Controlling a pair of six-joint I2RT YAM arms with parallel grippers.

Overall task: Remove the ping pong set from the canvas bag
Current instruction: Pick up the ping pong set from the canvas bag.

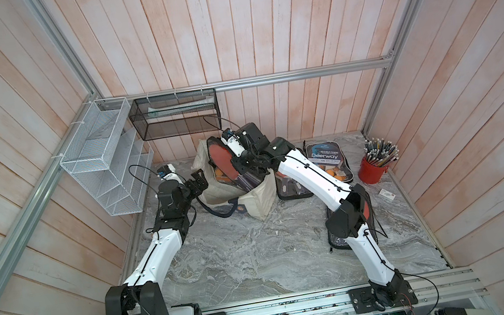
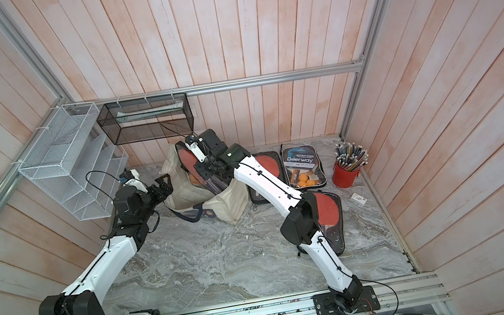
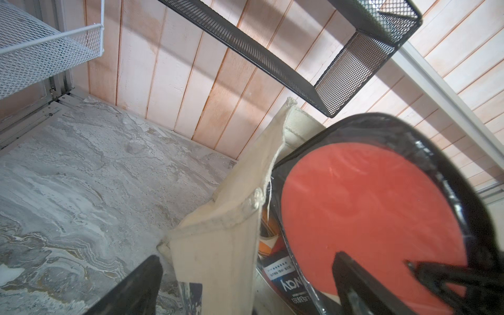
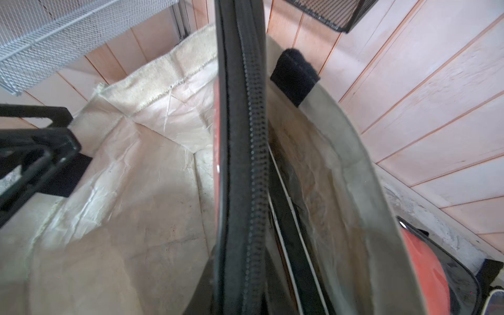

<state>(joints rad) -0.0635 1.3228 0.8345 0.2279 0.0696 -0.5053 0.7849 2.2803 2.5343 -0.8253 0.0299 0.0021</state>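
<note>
The red-paddled ping pong set [image 1: 221, 160] in its clear zipped case stands half out of the cream canvas bag [image 1: 262, 202]. Our right gripper [image 1: 245, 165] clamps its edge. We should lift straight up, with the released left gripper [image 1: 199, 181] steadying the rim.

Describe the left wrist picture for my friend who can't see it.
A ping pong set, a red paddle in a clear black-edged case, sticks out of a cream canvas bag on a marble tabletop. The open left gripper has a finger on each side of the bag's wall; a black mesh basket and white mesh rack hang behind.
</note>
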